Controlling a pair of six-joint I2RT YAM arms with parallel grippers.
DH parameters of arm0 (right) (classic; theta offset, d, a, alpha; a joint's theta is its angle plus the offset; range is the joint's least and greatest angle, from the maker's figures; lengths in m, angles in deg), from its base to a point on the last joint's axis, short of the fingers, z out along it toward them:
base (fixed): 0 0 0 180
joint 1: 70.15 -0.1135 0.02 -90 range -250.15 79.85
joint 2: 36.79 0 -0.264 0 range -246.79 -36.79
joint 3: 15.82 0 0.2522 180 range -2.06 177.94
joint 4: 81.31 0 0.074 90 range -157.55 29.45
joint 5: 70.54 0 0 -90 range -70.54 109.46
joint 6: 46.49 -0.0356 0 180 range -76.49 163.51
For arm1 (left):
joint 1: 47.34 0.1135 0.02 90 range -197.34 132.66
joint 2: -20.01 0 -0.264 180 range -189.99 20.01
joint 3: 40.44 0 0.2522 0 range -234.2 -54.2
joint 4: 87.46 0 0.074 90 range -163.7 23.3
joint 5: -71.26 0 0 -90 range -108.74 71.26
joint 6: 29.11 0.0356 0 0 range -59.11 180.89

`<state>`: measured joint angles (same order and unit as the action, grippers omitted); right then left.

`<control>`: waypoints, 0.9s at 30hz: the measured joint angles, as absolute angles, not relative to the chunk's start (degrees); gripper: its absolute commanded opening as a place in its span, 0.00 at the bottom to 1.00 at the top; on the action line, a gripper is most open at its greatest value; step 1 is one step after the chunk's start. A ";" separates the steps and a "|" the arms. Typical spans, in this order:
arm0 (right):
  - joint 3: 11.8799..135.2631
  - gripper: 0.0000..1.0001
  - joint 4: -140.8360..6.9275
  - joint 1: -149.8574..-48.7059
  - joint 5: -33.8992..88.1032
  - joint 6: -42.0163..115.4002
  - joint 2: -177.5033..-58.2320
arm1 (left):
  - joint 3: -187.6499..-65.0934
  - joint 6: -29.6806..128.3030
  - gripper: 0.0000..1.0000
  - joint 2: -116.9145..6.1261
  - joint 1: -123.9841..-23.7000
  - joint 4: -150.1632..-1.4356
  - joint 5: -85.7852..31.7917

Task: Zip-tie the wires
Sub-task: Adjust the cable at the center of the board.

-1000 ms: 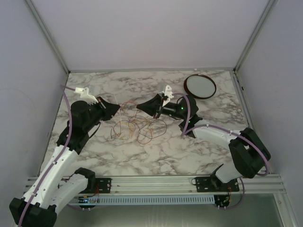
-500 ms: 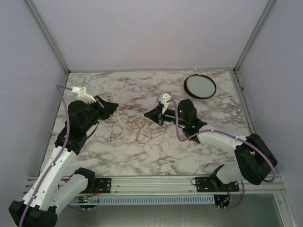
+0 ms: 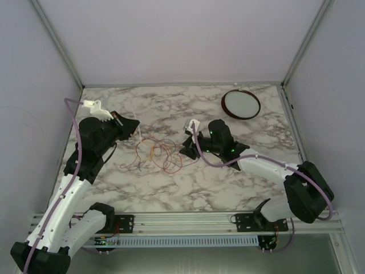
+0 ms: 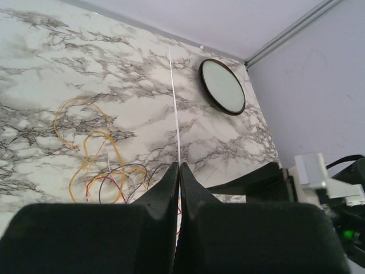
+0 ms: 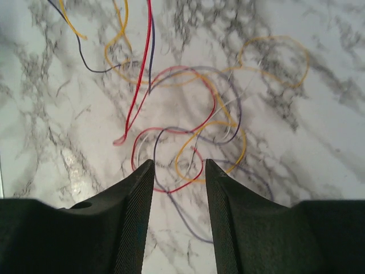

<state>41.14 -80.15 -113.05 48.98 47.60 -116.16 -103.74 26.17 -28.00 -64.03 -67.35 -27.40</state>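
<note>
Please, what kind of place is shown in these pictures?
Probably a lab robot test cell, not a home: a marble-patterned table closed in by plain walls on metal frame posts, with the left arm and right arm bolted to an aluminium rail. Loose wires and a round dish lie on it.

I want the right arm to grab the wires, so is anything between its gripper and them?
Nothing visible. The right gripper hangs open over the wires on the marble table. The left gripper, shut on a thin white strip, is at their other side.
</note>
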 measured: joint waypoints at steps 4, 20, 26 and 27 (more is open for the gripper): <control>45.44 0.42 -80.04 -112.96 49.79 47.80 -116.16 | -103.96 26.59 0.00 -28.37 -63.88 -67.32 -28.32; 54.03 0.46 -89.46 -110.47 54.92 44.20 -131.26 | -103.98 27.24 0.00 -28.37 -63.88 -67.30 -32.19; 54.56 0.54 -86.53 -110.51 62.90 43.43 -131.33 | -103.98 27.22 0.00 -28.35 -63.88 -67.32 -32.34; 54.49 0.54 -86.36 -110.56 63.93 43.36 -131.26 | -103.98 27.20 0.00 -28.35 -63.88 -67.32 -32.41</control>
<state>54.49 -86.36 -110.56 63.93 43.36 -131.26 -103.98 27.20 -28.35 -63.88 -67.32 -32.41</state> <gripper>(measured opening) 0.528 0.005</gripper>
